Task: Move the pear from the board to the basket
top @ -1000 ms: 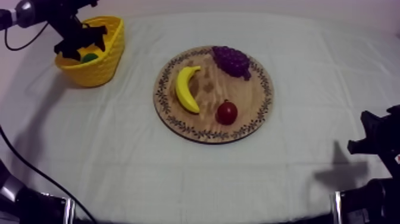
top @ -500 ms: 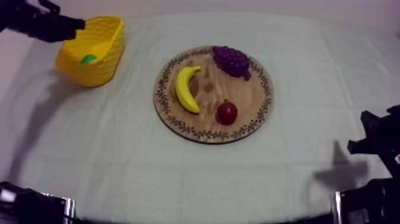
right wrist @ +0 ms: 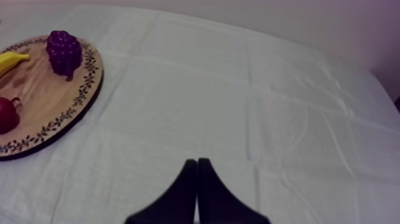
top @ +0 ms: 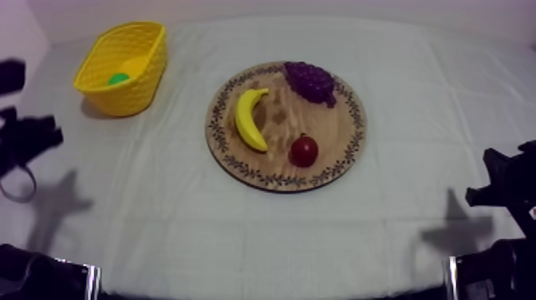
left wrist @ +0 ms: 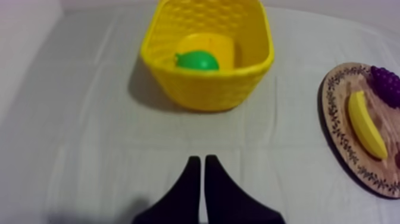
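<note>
Pear lies in yellow basket, far left corner of table: task looks done. Left gripper and right gripper both pressed together, empty, since nothing needs carrying.

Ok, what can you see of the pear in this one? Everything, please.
The pear is a small, smooth green toy, plastic by its look. It lies low inside the yellow basket, whose near wall hides its underside; a small stem can be made out at its left end. It is off the wooden board, and nothing grips it: my left gripper is shut over the cloth short of the basket.
</note>
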You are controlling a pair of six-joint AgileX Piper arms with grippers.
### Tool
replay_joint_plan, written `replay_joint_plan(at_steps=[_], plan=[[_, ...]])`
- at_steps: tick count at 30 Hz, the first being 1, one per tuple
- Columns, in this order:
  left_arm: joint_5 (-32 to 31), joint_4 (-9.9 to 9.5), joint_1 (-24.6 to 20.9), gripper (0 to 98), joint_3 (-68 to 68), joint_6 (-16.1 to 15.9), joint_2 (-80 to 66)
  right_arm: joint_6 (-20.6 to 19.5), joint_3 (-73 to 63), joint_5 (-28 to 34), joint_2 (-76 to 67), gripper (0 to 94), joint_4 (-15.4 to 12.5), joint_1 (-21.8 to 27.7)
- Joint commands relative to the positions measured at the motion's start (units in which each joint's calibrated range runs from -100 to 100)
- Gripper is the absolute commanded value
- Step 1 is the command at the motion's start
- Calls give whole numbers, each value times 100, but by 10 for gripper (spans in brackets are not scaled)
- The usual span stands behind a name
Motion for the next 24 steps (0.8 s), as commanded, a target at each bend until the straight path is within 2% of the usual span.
replay_joint_plan(at_steps=[1,4,9,11,14,18,24], plan=[[307,6,-49,0,1148,60,-2234,2,4,-3,-2,3,0,-1],[646,25,-130,0,1472,110,-2897,0,4,-3,-2,3,0,-1],[793,93,-160,0,1669,-187,-3475,0,4,-3,-2,3,0,-1],[617,118,-114,0,1752,-80,-3545,1,4,-3,-2,3,0,-1],[10,264,-68,0,1929,213,-3589,-1,4,-3,-2,3,0,-1],[-195,354,-47,0,2001,629,-3607,-1,4,-3,-2,3,0,-1],[-250,379,-41,0,2021,582,-3612,-1,4,-3,-2,3,0,-1]])
